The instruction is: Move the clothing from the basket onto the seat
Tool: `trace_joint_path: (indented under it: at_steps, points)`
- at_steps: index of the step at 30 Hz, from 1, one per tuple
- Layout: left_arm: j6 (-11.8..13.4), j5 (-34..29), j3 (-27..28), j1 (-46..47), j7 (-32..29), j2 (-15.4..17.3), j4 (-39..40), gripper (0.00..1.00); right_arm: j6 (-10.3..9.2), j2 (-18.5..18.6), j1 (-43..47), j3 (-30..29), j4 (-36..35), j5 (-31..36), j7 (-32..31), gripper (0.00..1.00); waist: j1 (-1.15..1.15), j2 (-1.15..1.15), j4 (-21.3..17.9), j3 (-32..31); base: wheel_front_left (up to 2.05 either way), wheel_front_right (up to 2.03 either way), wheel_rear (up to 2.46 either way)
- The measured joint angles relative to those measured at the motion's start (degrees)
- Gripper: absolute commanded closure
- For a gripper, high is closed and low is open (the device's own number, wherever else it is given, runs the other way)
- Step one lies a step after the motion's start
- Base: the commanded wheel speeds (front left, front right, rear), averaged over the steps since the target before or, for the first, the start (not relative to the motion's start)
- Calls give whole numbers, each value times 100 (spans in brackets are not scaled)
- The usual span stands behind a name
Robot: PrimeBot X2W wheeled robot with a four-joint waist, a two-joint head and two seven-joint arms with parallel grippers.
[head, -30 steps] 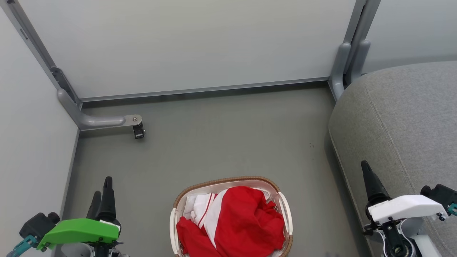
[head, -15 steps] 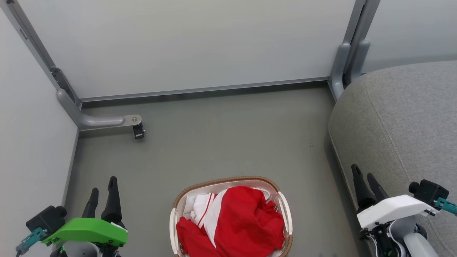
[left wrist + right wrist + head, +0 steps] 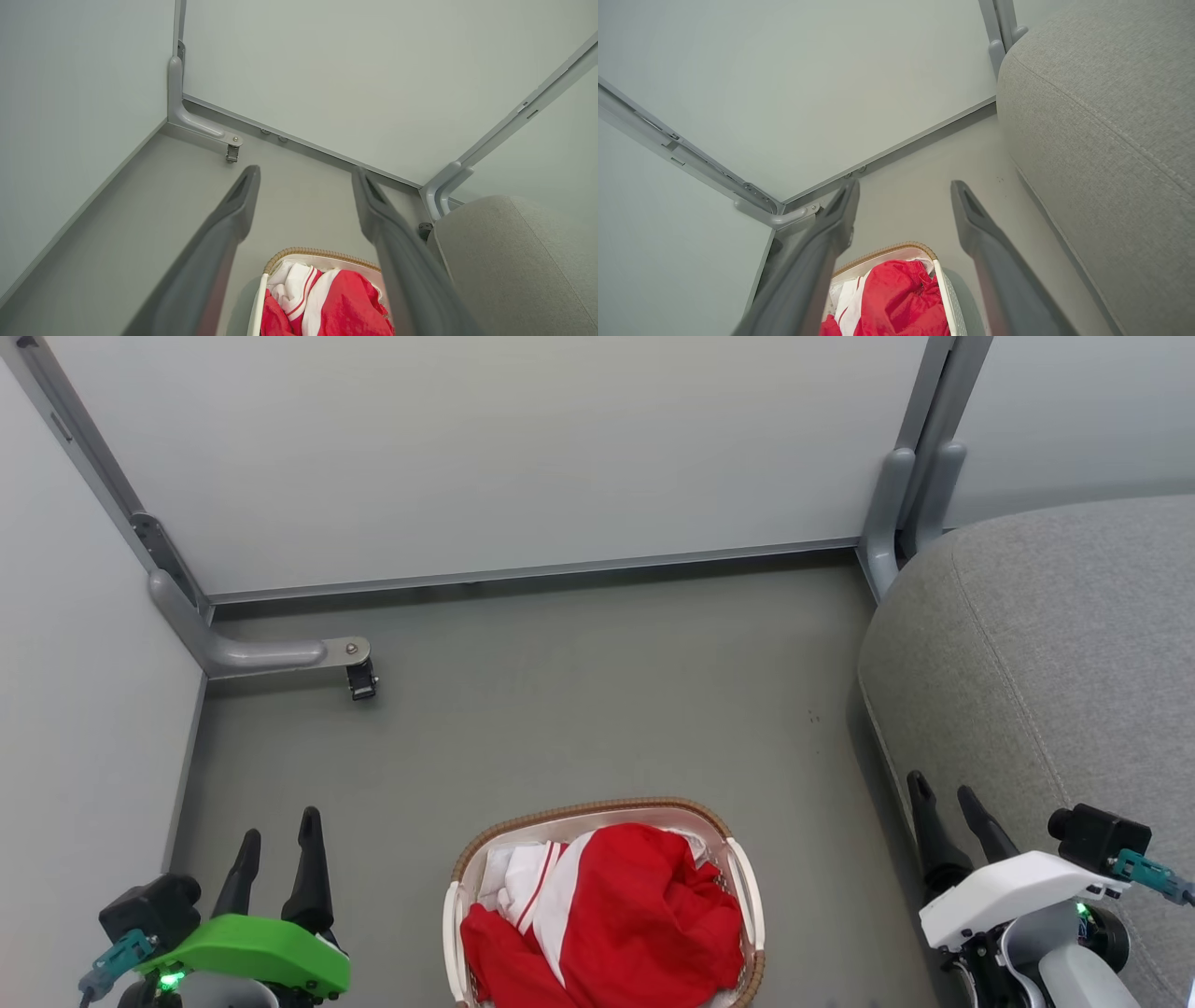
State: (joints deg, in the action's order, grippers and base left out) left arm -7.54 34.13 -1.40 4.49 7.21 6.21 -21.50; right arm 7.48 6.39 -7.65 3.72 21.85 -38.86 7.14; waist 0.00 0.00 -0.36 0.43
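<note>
We are seeing the red clothing (image 3: 635, 915) heaped in the basket (image 3: 597, 805) on the floor (image 3: 597, 709), near the seat (image 3: 1055, 663); our left hand (image 3: 280, 826) and right hand (image 3: 941, 786) are hovering spread wide, empty.

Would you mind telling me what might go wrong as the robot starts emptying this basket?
The clothes lie bunched in the basket, so the open left pincer may snag the rim or lift the basket too. The right pincer hangs beside the seat and could bump its edge.
</note>
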Motion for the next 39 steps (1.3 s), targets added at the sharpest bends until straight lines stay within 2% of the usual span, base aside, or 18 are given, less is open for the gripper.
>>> trace_joint_path:
  at_steps: [21,39]
  points:
    - [31,-1272,81,-68,305,-51,132,0,0,-87,6,-46,2,1416,311,0,0,0,-57,3,0,0,0]
    - [31,-2074,260,-159,524,-208,100,0,0,-204,115,-114,-70,2368,536,0,0,0,-101,-17,0,0,0]
